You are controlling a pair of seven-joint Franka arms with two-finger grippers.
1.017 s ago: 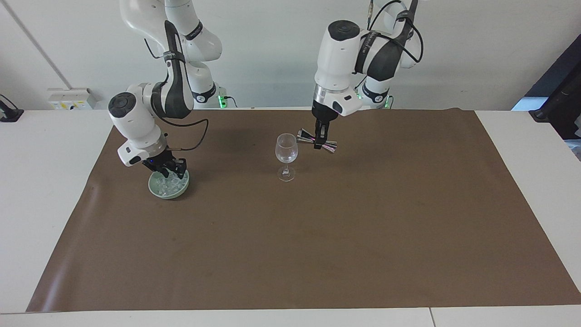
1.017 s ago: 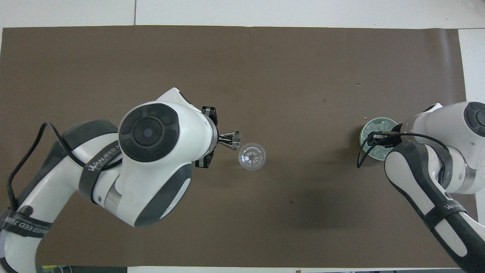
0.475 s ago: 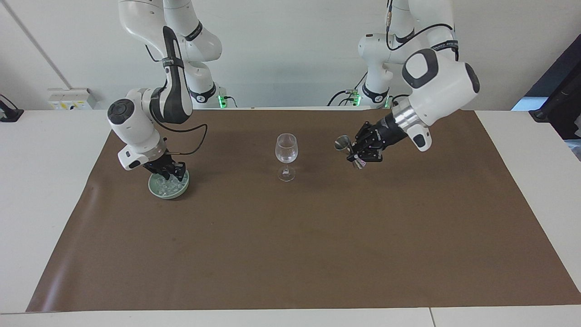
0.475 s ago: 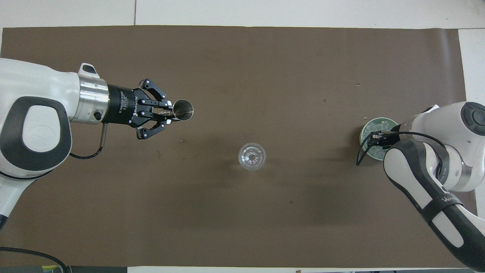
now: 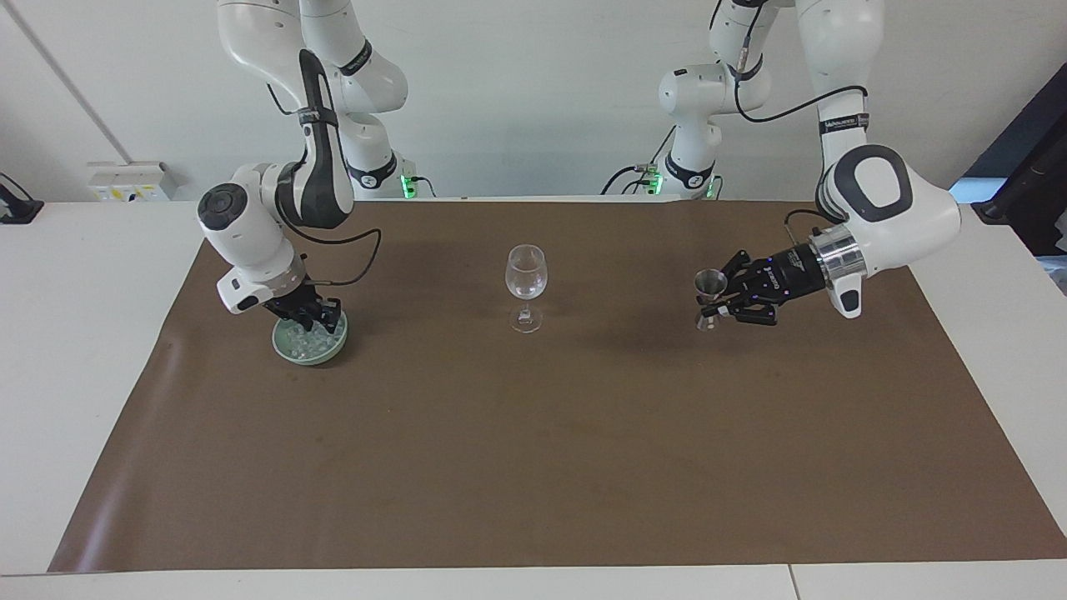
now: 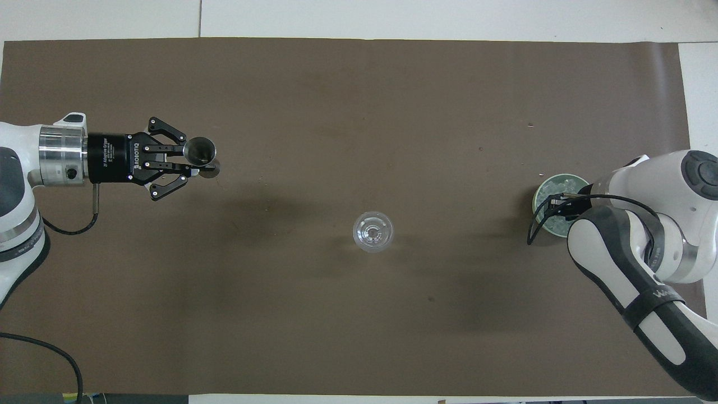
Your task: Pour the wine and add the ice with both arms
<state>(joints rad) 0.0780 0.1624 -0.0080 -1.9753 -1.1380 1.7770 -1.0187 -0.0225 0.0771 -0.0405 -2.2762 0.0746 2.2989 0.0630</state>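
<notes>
A clear stemmed wine glass (image 5: 526, 283) stands upright mid-mat, with a little clear liquid in it; it also shows in the overhead view (image 6: 373, 231). My left gripper (image 5: 723, 302) is shut on a small steel jigger (image 5: 708, 297), upright in the air above the mat, toward the left arm's end of the table; the overhead view shows the gripper (image 6: 195, 163) and the jigger (image 6: 200, 151). My right gripper (image 5: 315, 320) is down in a pale green bowl (image 5: 308, 358) among the ice (image 5: 304, 342). The overhead view shows the bowl (image 6: 537, 193), the ice (image 6: 564, 183) and the right gripper (image 6: 555, 206).
A brown mat (image 5: 533, 458) covers most of the white table. A white socket box (image 5: 129, 179) sits by the wall at the right arm's end. Small specks lie on the mat (image 6: 530, 125) near the bowl.
My left gripper carried the jigger from a tilt beside the glass rim out toward the left arm's end and turned it upright. The right gripper stayed in the bowl.
</notes>
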